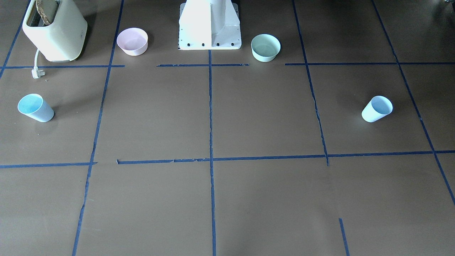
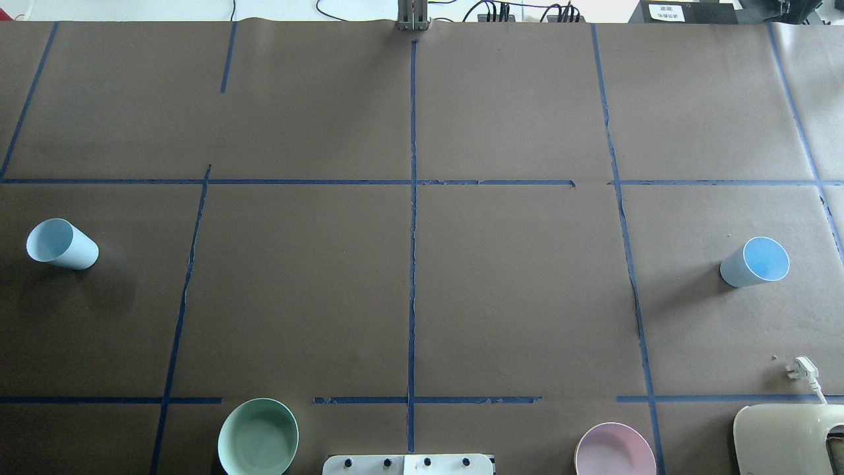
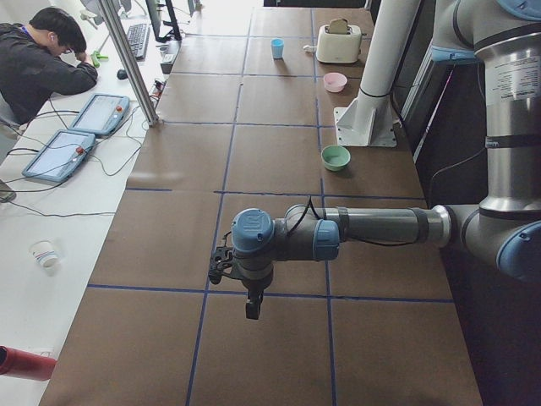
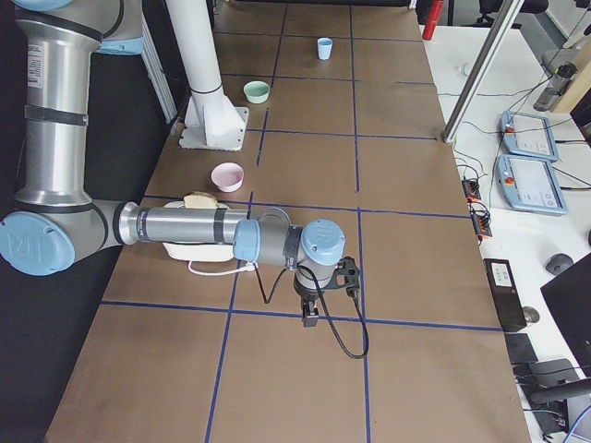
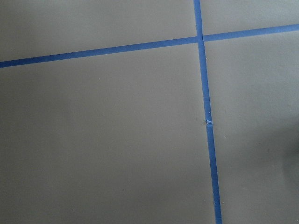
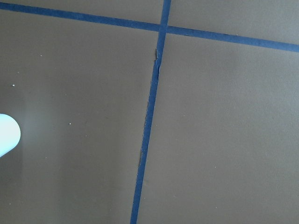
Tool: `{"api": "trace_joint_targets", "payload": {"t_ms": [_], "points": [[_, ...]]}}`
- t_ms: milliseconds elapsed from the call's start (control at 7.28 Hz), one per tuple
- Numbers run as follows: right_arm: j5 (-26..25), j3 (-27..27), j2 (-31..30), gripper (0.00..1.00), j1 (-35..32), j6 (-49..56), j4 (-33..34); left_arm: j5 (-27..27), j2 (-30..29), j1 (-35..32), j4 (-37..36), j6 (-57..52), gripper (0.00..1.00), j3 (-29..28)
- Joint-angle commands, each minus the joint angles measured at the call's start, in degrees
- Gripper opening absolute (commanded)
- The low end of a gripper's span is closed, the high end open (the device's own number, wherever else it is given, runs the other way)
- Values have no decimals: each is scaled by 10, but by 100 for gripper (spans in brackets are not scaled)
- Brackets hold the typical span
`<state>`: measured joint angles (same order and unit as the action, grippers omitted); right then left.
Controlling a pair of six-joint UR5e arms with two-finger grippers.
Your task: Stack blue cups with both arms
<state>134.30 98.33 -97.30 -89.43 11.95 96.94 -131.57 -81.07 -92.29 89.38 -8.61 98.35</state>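
Two blue cups stand upright and far apart on the brown table. One cup [image 2: 62, 244] is at the robot's left end and also shows in the front view [image 1: 376, 108] and far off in the right side view [image 4: 324, 48]. The other cup [image 2: 755, 262] is at the robot's right end, seen too in the front view [image 1: 35, 107] and the left side view [image 3: 277, 48]. A pale blue-white edge [image 6: 7, 135] shows at the right wrist view's border. My left gripper [image 3: 254, 306] and right gripper [image 4: 311, 318] hang above the table ends and show only in the side views. I cannot tell whether they are open or shut.
A mint-green bowl [image 2: 258, 437] and a pink bowl [image 2: 614, 450] flank the white pedestal [image 1: 209, 25] near the robot. A cream toaster [image 1: 55, 28] with its loose plug [image 2: 801, 368] is at the robot's right. An operator [image 3: 42, 63] sits beside the table.
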Motion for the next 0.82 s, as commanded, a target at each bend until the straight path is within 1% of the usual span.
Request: {"api": "trace_joint_targets", "payload": {"t_ms": [0, 412, 550, 687], "points": [[0, 0, 1, 100, 0, 0, 0, 0, 0, 4, 3, 1, 100, 2], [1, 1, 3, 100, 0, -1, 0, 0, -7, 9, 11, 5, 100, 1], [1, 1, 3, 100, 0, 0, 0, 3, -28, 12, 51, 6, 100, -5], [1, 4, 3, 100, 0, 0, 0, -8, -29, 13, 74, 3, 100, -1]]}}
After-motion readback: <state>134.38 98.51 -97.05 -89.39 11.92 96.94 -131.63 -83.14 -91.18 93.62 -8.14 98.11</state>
